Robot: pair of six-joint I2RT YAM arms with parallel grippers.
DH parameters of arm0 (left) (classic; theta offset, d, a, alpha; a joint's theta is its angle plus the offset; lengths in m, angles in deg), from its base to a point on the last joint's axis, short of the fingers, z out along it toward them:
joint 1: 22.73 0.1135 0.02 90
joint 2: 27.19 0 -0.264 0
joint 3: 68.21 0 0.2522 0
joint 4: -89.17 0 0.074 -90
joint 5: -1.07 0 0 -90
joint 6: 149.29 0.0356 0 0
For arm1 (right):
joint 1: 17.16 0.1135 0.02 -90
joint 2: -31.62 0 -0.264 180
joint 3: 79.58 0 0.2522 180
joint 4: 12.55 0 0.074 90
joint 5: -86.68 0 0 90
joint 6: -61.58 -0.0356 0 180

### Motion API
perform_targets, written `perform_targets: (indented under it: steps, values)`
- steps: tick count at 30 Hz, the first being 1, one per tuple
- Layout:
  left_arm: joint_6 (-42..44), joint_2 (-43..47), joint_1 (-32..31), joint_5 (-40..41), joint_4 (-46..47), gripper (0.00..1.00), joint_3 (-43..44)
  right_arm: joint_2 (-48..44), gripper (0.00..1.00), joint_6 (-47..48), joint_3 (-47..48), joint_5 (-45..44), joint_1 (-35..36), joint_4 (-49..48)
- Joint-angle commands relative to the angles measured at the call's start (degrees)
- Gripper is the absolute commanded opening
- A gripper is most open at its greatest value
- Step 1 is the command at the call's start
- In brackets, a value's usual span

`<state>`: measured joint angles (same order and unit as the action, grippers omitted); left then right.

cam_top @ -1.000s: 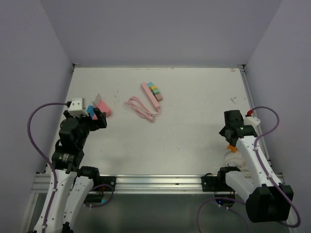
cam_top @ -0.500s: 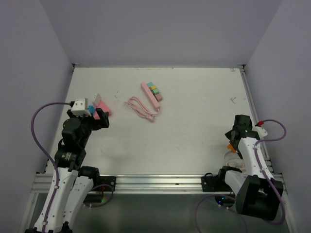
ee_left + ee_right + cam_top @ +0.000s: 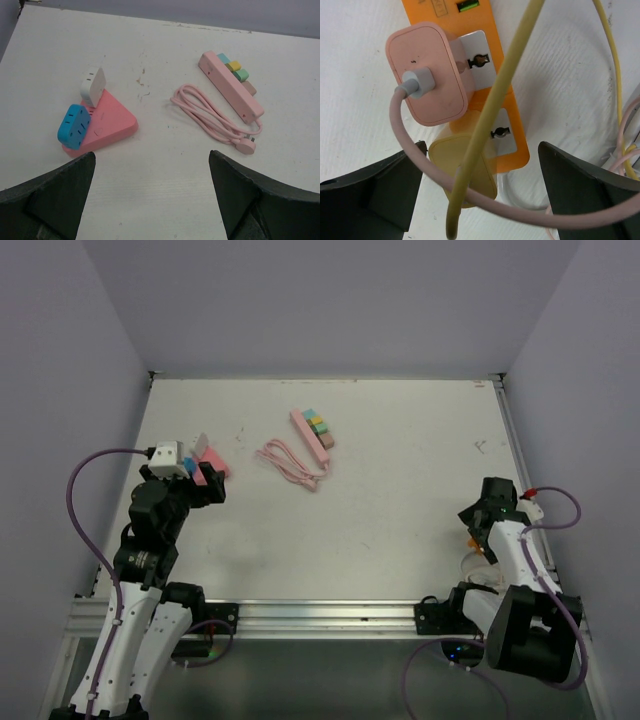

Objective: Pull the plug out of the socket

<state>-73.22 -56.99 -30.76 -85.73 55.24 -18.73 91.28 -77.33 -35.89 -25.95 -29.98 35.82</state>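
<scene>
Plug point(image 3: 427, 75), pink with a grey-pink cord, sits pushed into an orange power strip point(image 3: 519, 147) at the upper left of the right wrist view. A yellow plug point(image 3: 482, 182) sits just below it in the same strip, and a yellow cable point(image 3: 512, 65) crosses over the yellow plug and the strip. The right gripper point(image 3: 480, 170) hangs over them with its jaws spread wide, one on each side, holding nothing. In the top view this spot is at the lower right of the table point(image 3: 400, 440).

The left gripper point(image 3: 152, 170) is wide apart too and empty. Ahead of it, a pink triangular socket block point(image 3: 112, 122) carries a blue adapter point(image 3: 73, 126) and a white adapter point(image 3: 93, 86). To the right lie a coiled pink cord point(image 3: 205, 112) and a pink strip point(image 3: 230, 90).
</scene>
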Motion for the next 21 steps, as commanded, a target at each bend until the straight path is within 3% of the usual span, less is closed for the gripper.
perform_targets:
  steps: [1, 8, 17, 21]
  values:
    - [-0.1, -0.1, -0.4, 0.4, 3.3, 0.99, -0.1, 2.6, 0.97, 0.7, -0.5, 1.1, -0.3, -2.8]
    - [-0.3, 0.3, -0.3, 1.5, 3.0, 0.99, 0.0, 5.6, 0.79, 1.8, -0.1, 2.7, -0.2, -3.7]
    - [-0.3, 0.4, -0.3, 1.7, 3.0, 0.99, -0.1, 6.4, 0.38, 7.2, 0.7, 8.6, 1.1, -6.4]
    - [-0.2, 0.4, -0.4, 1.7, 3.1, 0.99, 0.0, 7.6, 0.27, 11.1, 1.0, 12.2, 7.3, -10.0]
